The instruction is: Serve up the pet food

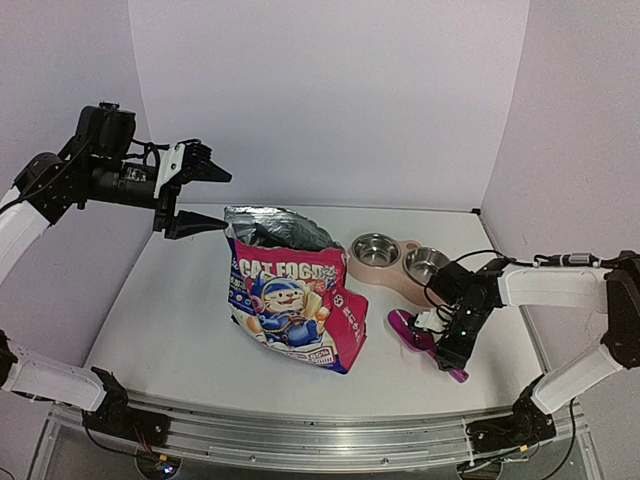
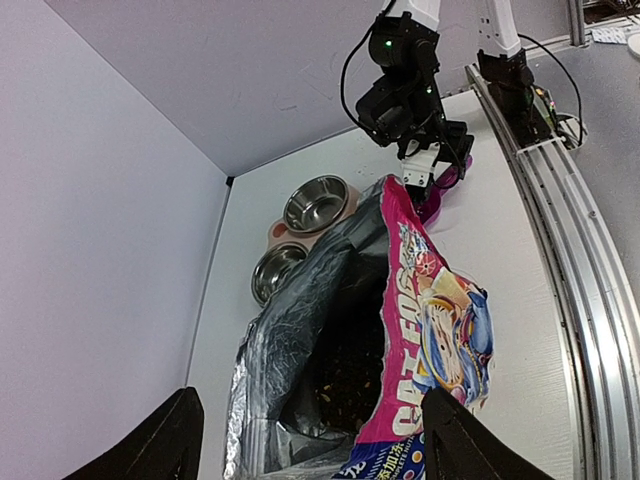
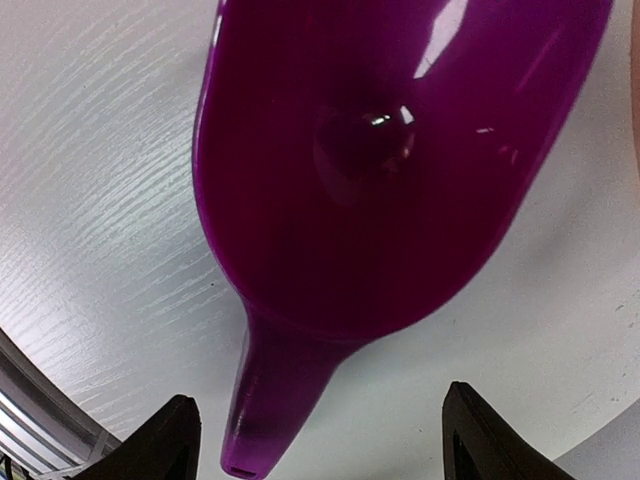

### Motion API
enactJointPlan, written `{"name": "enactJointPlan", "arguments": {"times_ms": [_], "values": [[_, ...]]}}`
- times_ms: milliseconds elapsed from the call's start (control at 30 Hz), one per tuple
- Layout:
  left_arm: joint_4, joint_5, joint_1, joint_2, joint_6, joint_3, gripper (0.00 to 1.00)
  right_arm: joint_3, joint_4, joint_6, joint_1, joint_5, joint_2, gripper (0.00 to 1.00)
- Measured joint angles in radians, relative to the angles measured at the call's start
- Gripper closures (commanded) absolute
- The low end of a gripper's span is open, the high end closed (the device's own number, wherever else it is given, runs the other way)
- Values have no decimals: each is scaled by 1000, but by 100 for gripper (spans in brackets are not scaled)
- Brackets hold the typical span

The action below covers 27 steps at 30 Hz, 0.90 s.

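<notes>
The open "CAT FOOD" pouch (image 1: 285,295) stands mid-table, silver mouth up. In the left wrist view the pouch (image 2: 430,330) gapes and dark brown kibble (image 2: 350,375) shows inside. My left gripper (image 1: 200,195) is open, raised left of the pouch's top edge, touching nothing. The magenta scoop (image 1: 425,340) lies on the table right of the pouch. My right gripper (image 1: 440,345) is open just above the scoop. In the right wrist view the scoop (image 3: 390,170) fills the frame and its handle (image 3: 270,400) lies between my open fingers.
The pink double-bowl feeder (image 1: 385,275) with two empty steel bowls (image 1: 375,247) stands behind the scoop, and also shows in the left wrist view (image 2: 275,235). White walls close the back and sides. The metal rail (image 1: 300,435) runs along the near edge.
</notes>
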<state>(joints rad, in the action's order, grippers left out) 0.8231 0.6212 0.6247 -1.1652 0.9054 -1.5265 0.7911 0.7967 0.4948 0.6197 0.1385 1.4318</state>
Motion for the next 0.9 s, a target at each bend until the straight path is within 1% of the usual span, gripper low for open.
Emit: {"name": "enactJointPlan", "arguments": {"times_ms": [133,267,333,400,467,567,700,767,900], "values": [[-13,-12,0,0,1,0,26,-17,-27,28,0,-17,18,33],[-13,-16,0,0,1,0,26,-45,-66,46,0,-24,36,36],[-13,-16,0,0,2,0,26,-60,-90,53,0,-29,53,40],[-13,-19,0,0,2,0,26,-72,-111,59,0,-33,71,50],[-13,-21,0,-1,2,0,26,-72,-125,58,0,-33,72,63],[-13,-22,0,-1,2,0,26,-72,-144,58,-3,-28,72,79],[-15,-22,0,-1,-1,1,27,-71,-162,40,-4,-23,71,98],[-33,-22,0,1,-18,7,29,-58,-162,27,-3,-32,65,100],[-119,-21,0,20,-88,53,30,11,-161,-9,-3,-42,7,100]]}}
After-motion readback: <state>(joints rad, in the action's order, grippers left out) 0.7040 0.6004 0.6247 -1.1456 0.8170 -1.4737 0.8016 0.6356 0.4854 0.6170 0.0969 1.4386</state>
